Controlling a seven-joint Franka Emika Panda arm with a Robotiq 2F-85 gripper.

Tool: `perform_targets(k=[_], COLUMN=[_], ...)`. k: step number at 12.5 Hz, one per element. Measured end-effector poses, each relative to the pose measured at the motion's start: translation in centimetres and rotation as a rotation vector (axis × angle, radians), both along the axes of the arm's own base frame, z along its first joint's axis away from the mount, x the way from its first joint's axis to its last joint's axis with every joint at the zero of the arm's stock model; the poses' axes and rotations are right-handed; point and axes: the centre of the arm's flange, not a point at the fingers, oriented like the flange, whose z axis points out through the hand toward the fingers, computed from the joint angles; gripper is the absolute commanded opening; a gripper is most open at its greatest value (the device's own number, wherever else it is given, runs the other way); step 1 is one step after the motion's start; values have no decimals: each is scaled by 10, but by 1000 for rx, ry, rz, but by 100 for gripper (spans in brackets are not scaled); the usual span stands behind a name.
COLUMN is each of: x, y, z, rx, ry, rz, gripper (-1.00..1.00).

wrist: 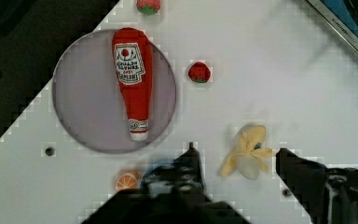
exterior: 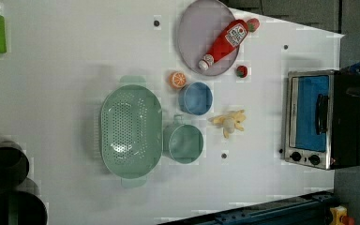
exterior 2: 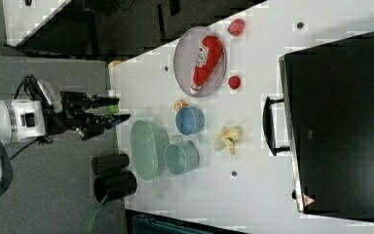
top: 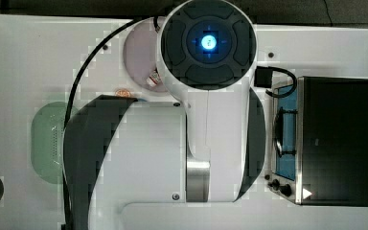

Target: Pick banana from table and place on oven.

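Banana (exterior: 229,123) is lying on the white table (exterior: 65,84), between the blue bowl (exterior: 195,98) and the oven (exterior: 321,119), touching neither. In the wrist view the gripper (wrist: 237,161) is hanging above the banana (wrist: 247,151) with its fingers (wrist: 189,163) spread wide, holding nothing. A ketchup bottle (exterior: 224,43) is resting on the plate (exterior: 190,35).

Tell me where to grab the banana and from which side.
Grip the banana across its pale middle, coming straight down from above. It lies flat on the table with peel flaps splayed, and the open gripper is still high above it.
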Motion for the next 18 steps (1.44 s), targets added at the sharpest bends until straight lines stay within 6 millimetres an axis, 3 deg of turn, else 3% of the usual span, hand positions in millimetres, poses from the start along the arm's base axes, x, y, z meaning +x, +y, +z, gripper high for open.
perform_targets(k=[1,2,3,4,7,8,9,10,12,16,18], x=[-39,-78,-107,-125,-145,-145,-143,-135,-113,-56,-56], y=[-4,-8,-11,-12,-16,-14,-13,-16,-23,-20,-20], z=[-10,-5,8,30,106,113,108,98,47,-102,-172], rx=[2,-6,-14,-12,13,23,18,19,21,-4,5], ry=[104,161,165,112,-78,-96,-86,-81,-26,92,148], rz=[-14,-28,-34,-36,-49,-49,-48,-53,-68,-51,-56], gripper=[60,81,99,100,100,100,100,100,100,100,100])
